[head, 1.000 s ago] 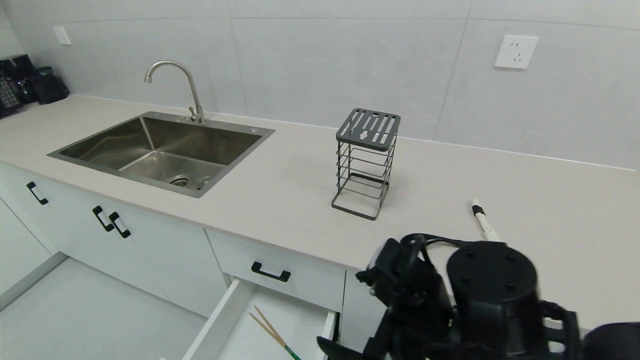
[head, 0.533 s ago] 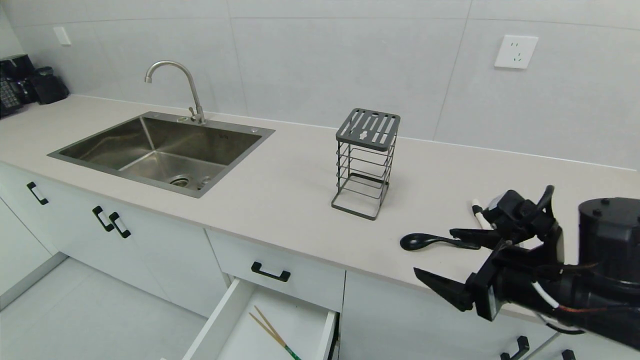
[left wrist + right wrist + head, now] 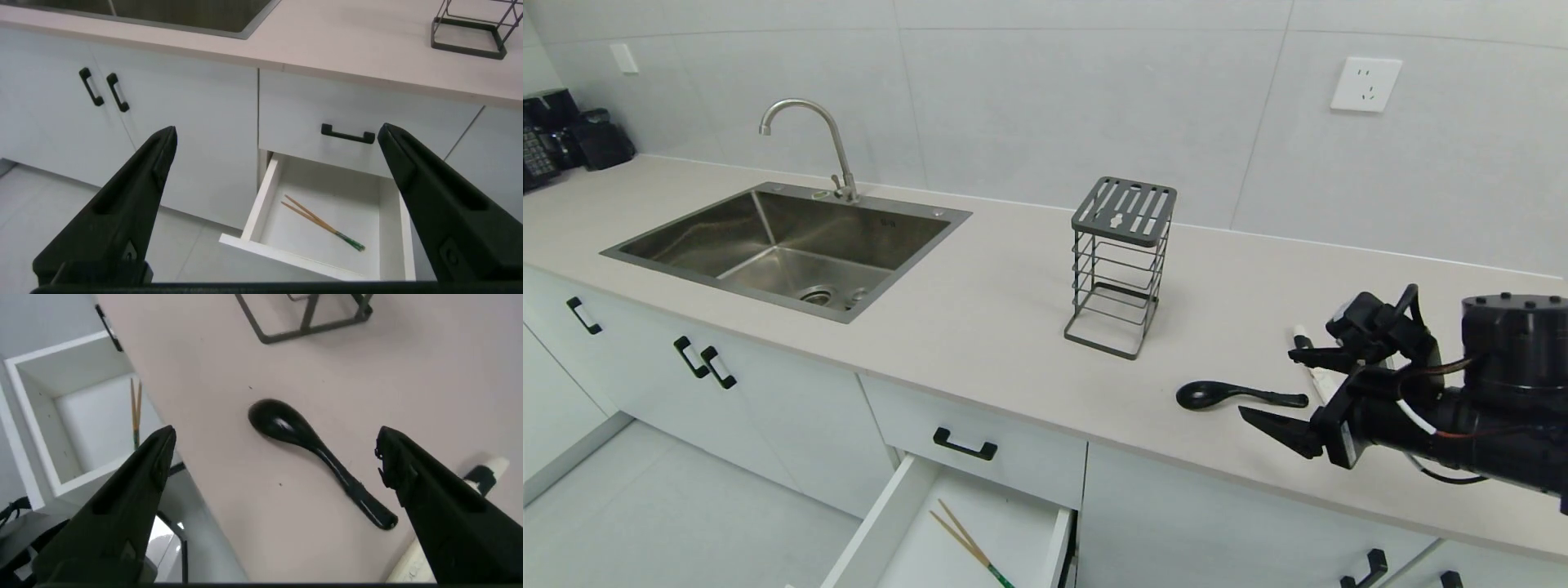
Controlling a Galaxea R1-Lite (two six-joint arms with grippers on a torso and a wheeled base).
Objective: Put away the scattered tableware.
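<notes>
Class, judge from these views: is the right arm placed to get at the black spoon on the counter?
Probably yes. The right gripper hangs open over the black spoon, which lies flat on the counter with nothing between them.

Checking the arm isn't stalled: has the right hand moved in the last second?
Yes. The right hand has moved right and up, from below the rack near the drawer to the spoon.
</notes>
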